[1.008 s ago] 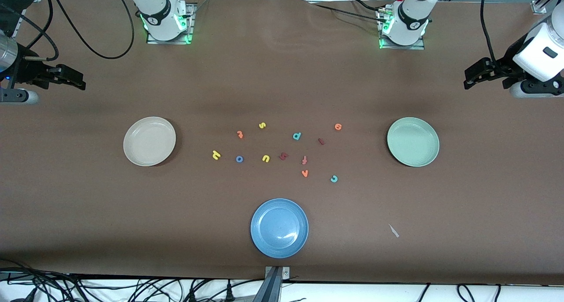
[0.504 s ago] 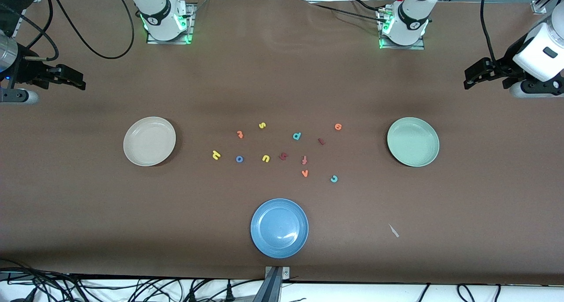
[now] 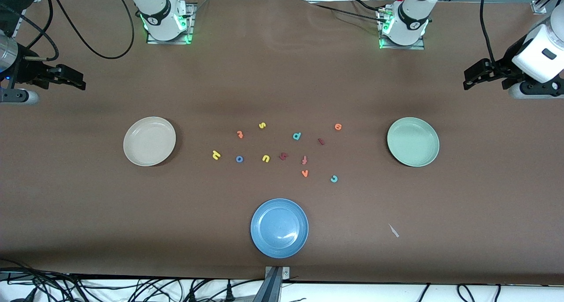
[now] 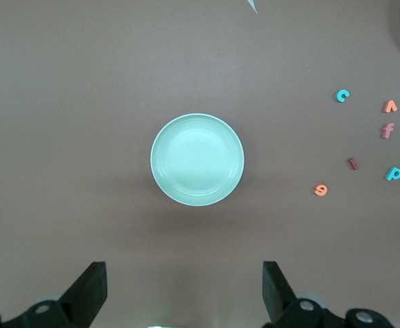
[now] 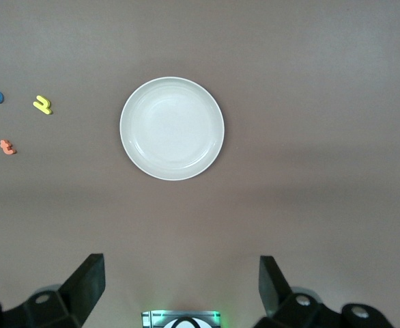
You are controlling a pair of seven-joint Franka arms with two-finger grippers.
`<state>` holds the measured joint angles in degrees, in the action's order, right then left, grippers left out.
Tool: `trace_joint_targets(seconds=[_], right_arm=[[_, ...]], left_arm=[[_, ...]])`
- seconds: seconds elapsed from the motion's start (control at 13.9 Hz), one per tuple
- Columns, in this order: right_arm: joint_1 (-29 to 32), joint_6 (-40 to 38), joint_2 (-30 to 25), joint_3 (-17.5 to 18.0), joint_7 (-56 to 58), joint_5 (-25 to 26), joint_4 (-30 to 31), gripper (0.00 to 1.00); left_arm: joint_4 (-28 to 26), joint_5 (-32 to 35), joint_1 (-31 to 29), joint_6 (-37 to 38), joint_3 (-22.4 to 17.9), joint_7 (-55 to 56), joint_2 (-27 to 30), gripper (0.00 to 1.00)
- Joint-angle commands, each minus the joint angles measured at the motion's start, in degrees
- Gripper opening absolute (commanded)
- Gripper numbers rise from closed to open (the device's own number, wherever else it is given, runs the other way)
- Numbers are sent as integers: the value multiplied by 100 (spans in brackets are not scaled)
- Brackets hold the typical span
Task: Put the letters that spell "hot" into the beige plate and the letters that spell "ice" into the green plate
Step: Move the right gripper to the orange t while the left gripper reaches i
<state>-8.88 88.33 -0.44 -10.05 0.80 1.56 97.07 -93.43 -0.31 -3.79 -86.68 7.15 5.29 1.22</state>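
No brand or label is legible; the only writing is the loose foam letters at mid-frame in the front view: h, o and t toward the beige plate at centre-left, and i, c and e toward the green plate at centre-right. The i bar's long axis runs diagonally, upper left to lower right in the frame. The left gripper hangs at the frame's right edge and the right gripper at its left edge, each with fingers spread wide and holding nothing.

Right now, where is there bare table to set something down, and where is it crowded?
Bare stretches lie between the beige plate and the yellow h, and between the teal c and the green plate. The letters between the two plates are crowded.
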Motion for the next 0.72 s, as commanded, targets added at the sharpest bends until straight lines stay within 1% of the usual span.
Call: trace_joint_targets(seconds=[0.0,0.14,0.43,0.58,0.65], right_arm=[[0,-167,52,3,43,-95,-144,100],[0,-176,61,12,43,-104,-135,100],[-219,-194,140,100,-131,-156,-109,100],[-298,-167,236,109,-509,-489,-13,100],[-429,-80,281,109,-598,-508,66,100]], left_arm=[[209,128,185,2,15,-10,-384,100],[272,110,230,-16,15,-2,-613,100],[220,49,624,2,15,-2,-1149,100],[272,57,966,-208,6,25,-1631,100],[272,101,1107,-540,6,77,-1790,100]])
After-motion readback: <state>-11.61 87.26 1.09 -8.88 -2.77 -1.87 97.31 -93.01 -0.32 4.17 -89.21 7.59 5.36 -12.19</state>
